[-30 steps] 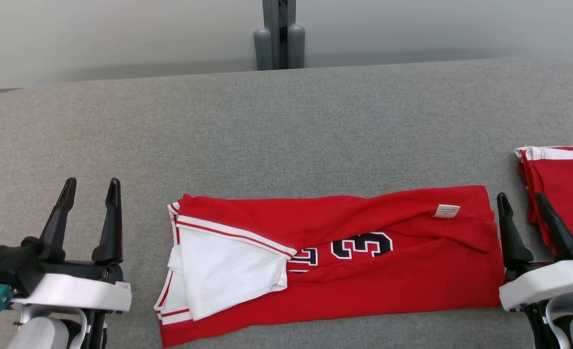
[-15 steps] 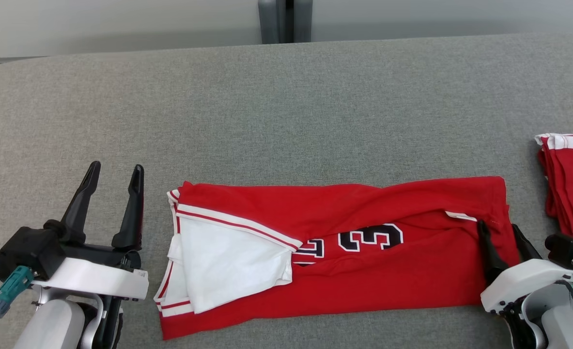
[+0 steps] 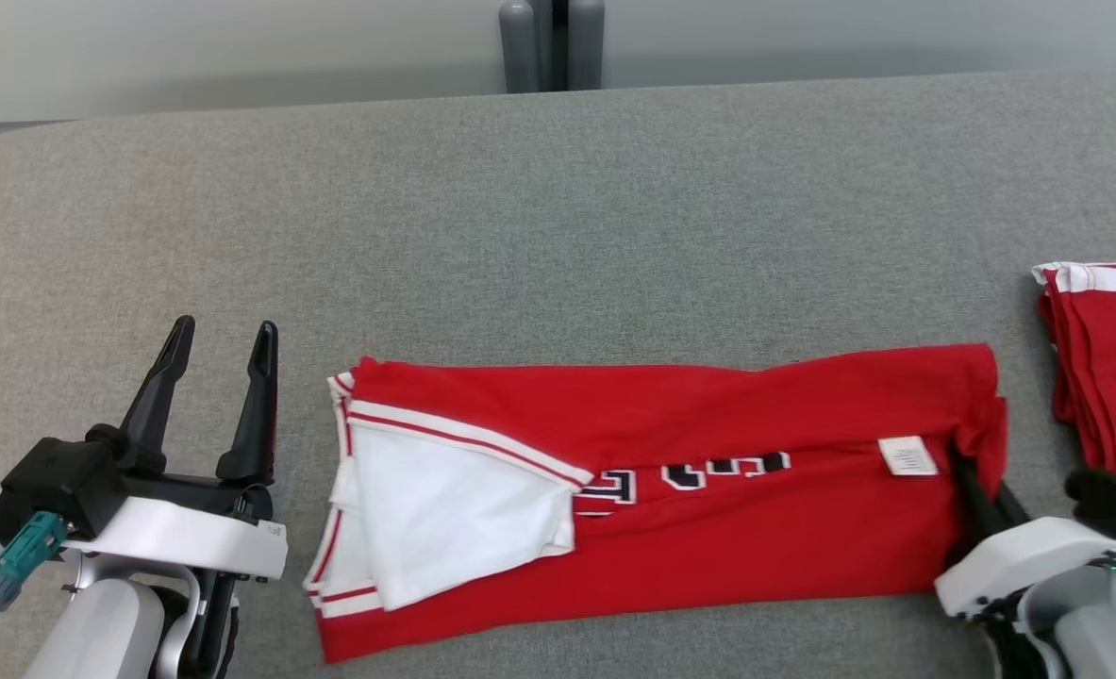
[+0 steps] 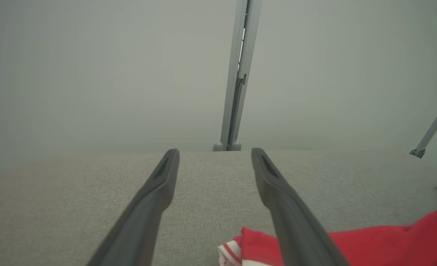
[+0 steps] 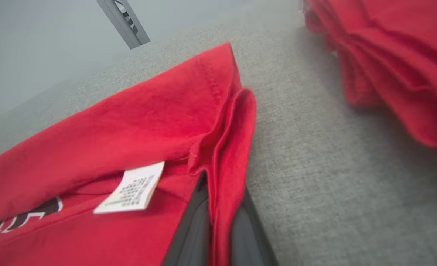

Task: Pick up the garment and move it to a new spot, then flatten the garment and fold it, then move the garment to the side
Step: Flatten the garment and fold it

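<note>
A red garment (image 3: pixel 708 490) with white trim and black numbers lies folded lengthwise on the grey table, its white lining turned out at the left end. My right gripper (image 3: pixel 987 481) is shut on the garment's right hem (image 5: pixel 225 177), the red cloth pinched between its dark fingers (image 5: pixel 188 229), beside a white label (image 5: pixel 131 188). My left gripper (image 3: pixel 218 396) stands open over bare table just left of the garment, nothing between its fingers (image 4: pixel 148 207); the garment's corner (image 4: pixel 248 244) shows beside its right finger.
A second pile of red cloth (image 3: pixel 1105 358) with white trim lies at the table's right edge, close to my right gripper and also large in the right wrist view (image 5: pixel 388 66). A grey post (image 3: pixel 551 42) stands behind the table's far edge.
My right gripper closed on the garment's right hem and the upper fold now covers more of the black number. The left gripper moved slightly down and toward the garment. The camera shifted slightly.
</note>
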